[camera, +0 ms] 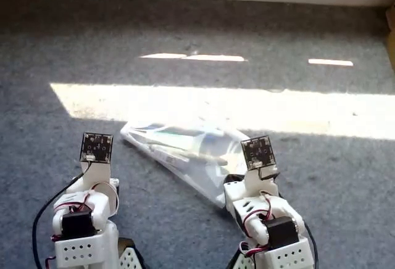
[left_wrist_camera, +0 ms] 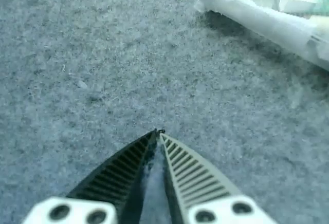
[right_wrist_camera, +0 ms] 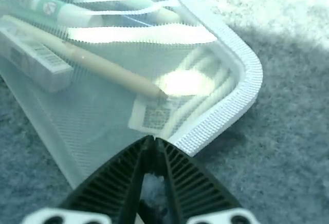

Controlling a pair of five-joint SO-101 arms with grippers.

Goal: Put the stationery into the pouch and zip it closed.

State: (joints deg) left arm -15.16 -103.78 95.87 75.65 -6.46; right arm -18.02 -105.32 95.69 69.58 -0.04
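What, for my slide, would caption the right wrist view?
Right gripper, jaws shut, by the corner of a clear mesh pouch holding a beige pen and a green-and-white marker, on grey carpet.

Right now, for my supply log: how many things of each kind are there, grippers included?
pouch: 1
green-labelled pen: 1
tan pencil-like stick: 1
white boxed block: 1
grippers: 2, left gripper and right gripper
Total: 6; the pouch may hide more.

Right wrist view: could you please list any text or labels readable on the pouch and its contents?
Green-and-white pen: print too blurred to read.
White rectangular block: barcode-like bars, no legible digits.
Clear mesh zip pouch: small white label, pattern unreadable.
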